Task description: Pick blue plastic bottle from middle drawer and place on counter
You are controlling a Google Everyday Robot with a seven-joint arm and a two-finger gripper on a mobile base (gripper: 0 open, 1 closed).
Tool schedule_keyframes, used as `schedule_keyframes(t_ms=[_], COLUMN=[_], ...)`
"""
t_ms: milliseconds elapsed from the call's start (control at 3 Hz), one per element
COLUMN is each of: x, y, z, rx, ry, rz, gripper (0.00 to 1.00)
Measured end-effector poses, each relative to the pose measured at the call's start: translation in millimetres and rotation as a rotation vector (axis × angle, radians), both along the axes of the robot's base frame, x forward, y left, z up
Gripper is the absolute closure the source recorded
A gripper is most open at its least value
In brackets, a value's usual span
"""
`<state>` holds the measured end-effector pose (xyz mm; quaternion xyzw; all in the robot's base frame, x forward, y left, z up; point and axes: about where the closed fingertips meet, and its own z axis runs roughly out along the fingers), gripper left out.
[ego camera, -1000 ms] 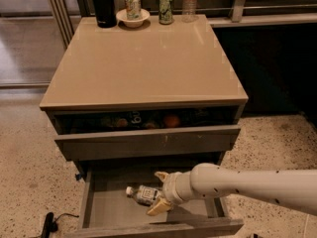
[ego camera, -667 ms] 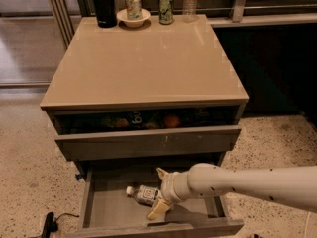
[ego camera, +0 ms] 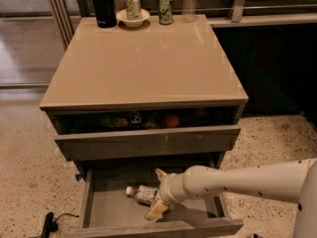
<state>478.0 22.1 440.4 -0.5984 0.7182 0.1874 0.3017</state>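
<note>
At the lower left of the frame a black cable (ego camera: 48, 224) lies on the speckled floor. Along the back edge of the counter (ego camera: 143, 63), at the top of the frame, stand a black flask (ego camera: 102, 4), a white bowl (ego camera: 132, 19) holding a can (ego camera: 132, 5), a green can (ego camera: 166, 7) and a taller clear bottle (ego camera: 189, 1). Below the counter, the upper drawer (ego camera: 148, 142) is partly open and shows an orange fruit (ego camera: 171, 120).

The middle drawer (ego camera: 109, 213) is pulled out at the bottom. The blue plastic bottle (ego camera: 142, 194) lies on its side on the drawer floor, cap pointing left. The gripper (ego camera: 158, 193) is down in the drawer at the bottle's right end. Its tan fingers (ego camera: 155, 211) are spread wide, one above and one below the bottle, not clamped on it. The white arm (ego camera: 247, 180) reaches in from the right edge.
</note>
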Motion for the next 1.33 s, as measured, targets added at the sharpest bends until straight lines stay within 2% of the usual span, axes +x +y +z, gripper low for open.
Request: schedule_keyframes(t_ms=[333, 1333], x=[3.6, 9.3], y=[-1.0, -13.8], z=[-16.2, -62.1], rx=[-0.015, -0.096], ry=[0.004, 0.014], rz=[-0.006, -0.02], gripper=[0.16, 0.18])
